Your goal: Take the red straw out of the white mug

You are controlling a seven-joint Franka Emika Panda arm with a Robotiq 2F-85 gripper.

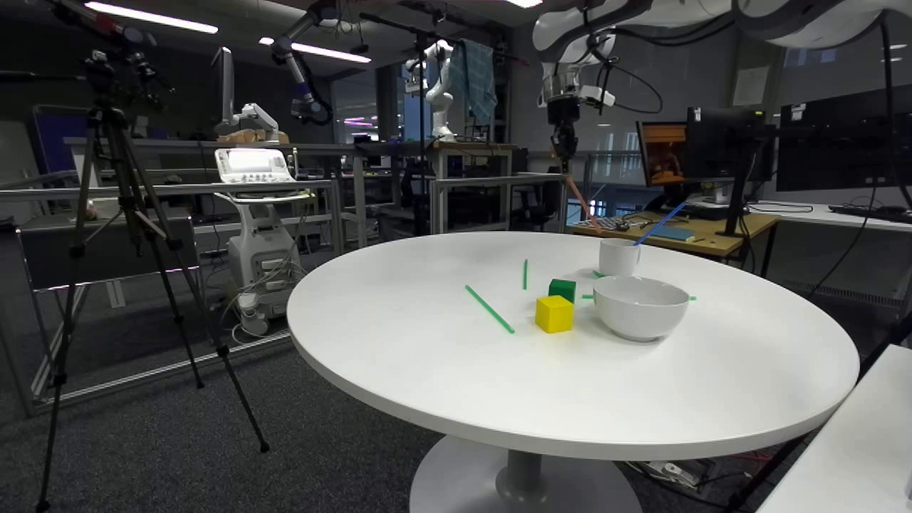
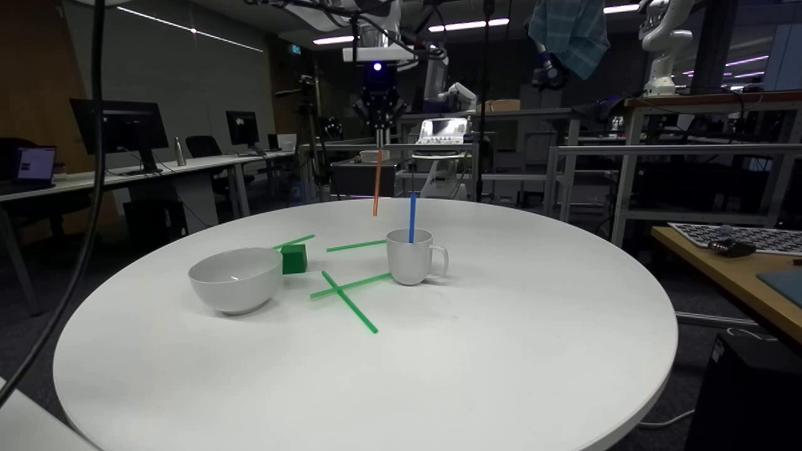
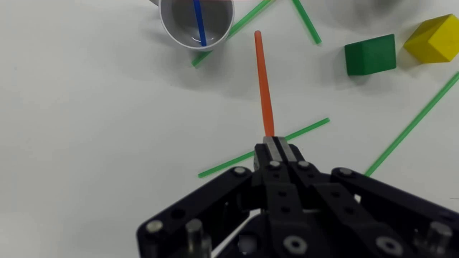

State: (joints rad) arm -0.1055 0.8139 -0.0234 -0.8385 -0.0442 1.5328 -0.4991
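The red straw, orange-red in colour, hangs from my gripper in both exterior views and in the wrist view. My gripper is shut on its upper end, high above the table. The straw's lower end is in the air, outside and apart from the mug. The white mug stands upright on the table. A blue straw leans in the mug. The straw's gripped end is hidden between the fingertips.
A white bowl stands on the round white table. A green cube and a yellow cube sit beside it. Several green straws lie around, one partly beneath the mug's edge.
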